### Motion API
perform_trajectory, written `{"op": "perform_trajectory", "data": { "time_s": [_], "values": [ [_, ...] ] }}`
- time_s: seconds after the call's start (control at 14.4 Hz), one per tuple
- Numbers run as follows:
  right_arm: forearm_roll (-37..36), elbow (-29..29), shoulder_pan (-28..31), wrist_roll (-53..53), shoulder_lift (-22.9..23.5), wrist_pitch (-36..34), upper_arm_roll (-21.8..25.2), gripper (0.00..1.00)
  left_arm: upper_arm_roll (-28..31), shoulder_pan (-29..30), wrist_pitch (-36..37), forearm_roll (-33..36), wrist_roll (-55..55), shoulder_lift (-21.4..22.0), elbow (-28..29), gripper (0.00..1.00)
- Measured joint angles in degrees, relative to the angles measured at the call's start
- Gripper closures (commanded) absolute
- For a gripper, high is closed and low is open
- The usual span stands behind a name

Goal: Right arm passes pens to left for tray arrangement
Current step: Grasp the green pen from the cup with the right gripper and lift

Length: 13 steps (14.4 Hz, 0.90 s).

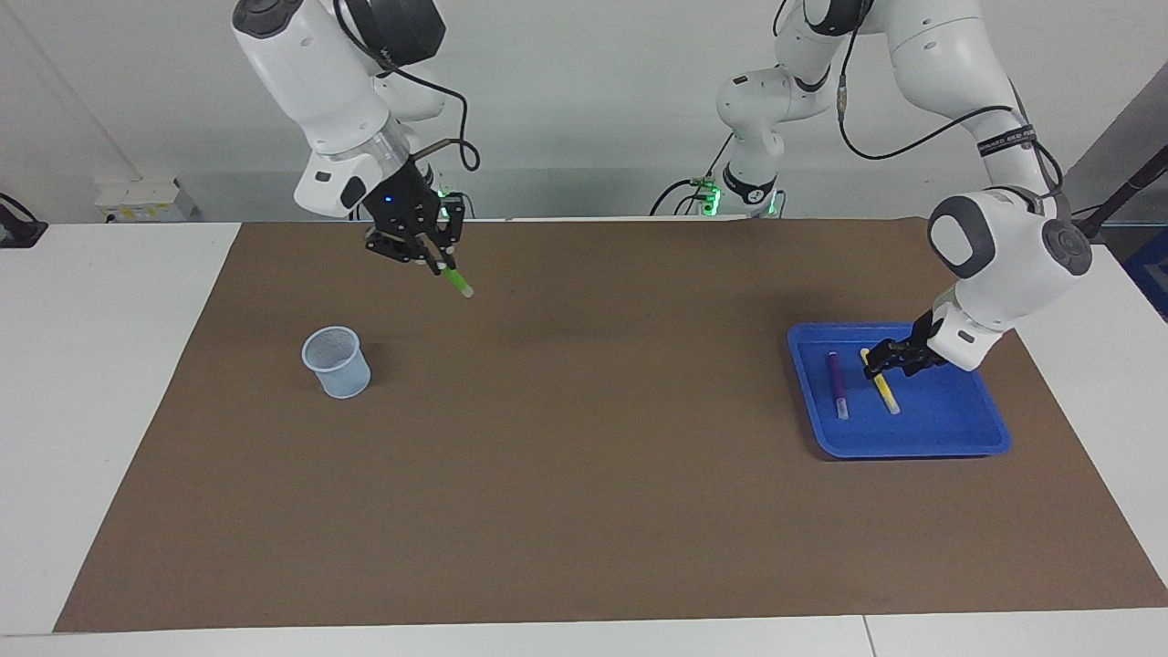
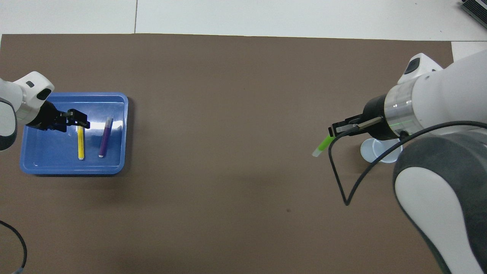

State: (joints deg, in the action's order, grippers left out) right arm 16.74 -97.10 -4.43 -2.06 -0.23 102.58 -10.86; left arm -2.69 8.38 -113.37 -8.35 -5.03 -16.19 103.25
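My right gripper (image 1: 436,263) (image 2: 331,132) is shut on the green pen (image 1: 456,280) (image 2: 322,146), which hangs tilted in the air over the brown mat, beside the cup toward the table's middle. The blue tray (image 1: 949,429) (image 2: 45,160) sits at the left arm's end. The purple pen (image 1: 837,383) (image 2: 105,137) and the yellow pen (image 1: 885,391) (image 2: 80,144) lie side by side in it. My left gripper (image 1: 881,359) (image 2: 79,121) hovers open just above one end of the yellow pen, holding nothing.
A small translucent pale-blue cup (image 1: 337,363) (image 2: 371,151) stands upright on the mat at the right arm's end, partly covered by the right wrist in the overhead view. The right arm's black cable (image 2: 338,179) loops down below its gripper.
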Motion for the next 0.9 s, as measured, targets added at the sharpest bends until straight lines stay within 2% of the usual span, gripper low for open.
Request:
{"op": "perform_trajectory", "data": {
  "time_s": [0.28, 0.56, 0.9],
  "values": [
    [9.1, -7.4, -5.2, -10.5, -1.0, 17.8, -0.2, 1.00, -0.2, -1.7, 5.5, -5.6, 10.1, 2.0, -3.1, 0.16],
    [11.8, -12.6, -10.4, -22.8, -2.2, 31.3, -0.3, 1.00, -0.2, -2.6, 9.5, -10.9, 20.3, 5.7, -3.3, 0.16],
    [17.8, -18.8, -17.5, -34.2, -2.4, 53.1, -0.3, 1.00, -0.4, -3.8, 10.8, -19.9, 38.9, 8.5, -3.3, 0.17]
  ]
}}
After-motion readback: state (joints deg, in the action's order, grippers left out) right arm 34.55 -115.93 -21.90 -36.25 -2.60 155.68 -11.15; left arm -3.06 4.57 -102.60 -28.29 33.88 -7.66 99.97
